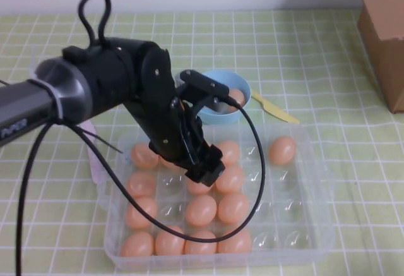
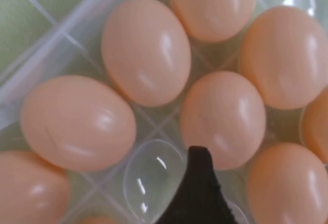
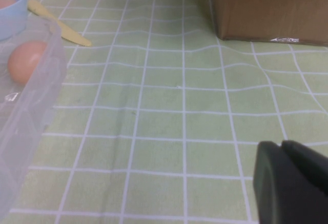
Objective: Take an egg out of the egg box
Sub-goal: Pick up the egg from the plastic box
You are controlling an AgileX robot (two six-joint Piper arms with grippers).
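The clear plastic egg box (image 1: 315, 225) lies at the front middle of the table and holds several peach-orange eggs. My left gripper (image 1: 205, 168) is just above the eggs in the box's left half. In the left wrist view one black finger (image 2: 197, 183) stands over an empty cup beside an egg (image 2: 223, 119), and another egg (image 2: 284, 188) lies on its other side. The second finger is out of frame, so the jaws look open. My right gripper (image 3: 287, 183) is shut and empty, low over the tablecloth to the right of the box.
A light blue bowl (image 1: 243, 108) with one egg (image 1: 237, 96) stands just behind the box. A yellow flat tool (image 1: 276, 108) lies to its right. A brown cardboard box (image 1: 385, 30) stands at the back right. One egg (image 1: 282, 150) sits alone in the box's far right column.
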